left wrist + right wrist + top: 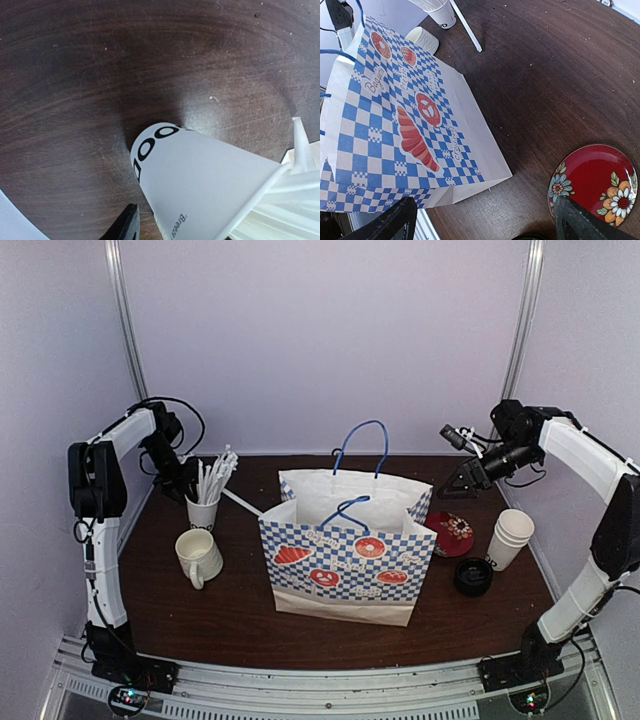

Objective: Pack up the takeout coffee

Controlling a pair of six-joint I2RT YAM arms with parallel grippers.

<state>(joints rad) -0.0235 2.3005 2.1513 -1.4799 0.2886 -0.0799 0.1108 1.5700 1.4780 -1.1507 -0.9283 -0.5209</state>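
A stack of white paper takeout cups (510, 538) stands on the table's right side, with black round lids (472, 576) piled just in front of it. A blue-checked paper bag (345, 550) stands open in the middle. My left gripper (190, 485) is low at the back left, against the white cup of straws (203, 508). In the left wrist view only one dark finger (124, 226) shows, a little apart from that cup's wall (200, 175). The other finger is hidden. My right gripper (462, 478) hangs open and empty above the table between the bag (395, 110) and a red plate.
A cream ceramic mug (198, 556) stands in front of the straw cup. A red flowered plate (450, 533) lies right of the bag, also in the right wrist view (592, 182). One loose straw (243, 502) lies beside the bag.
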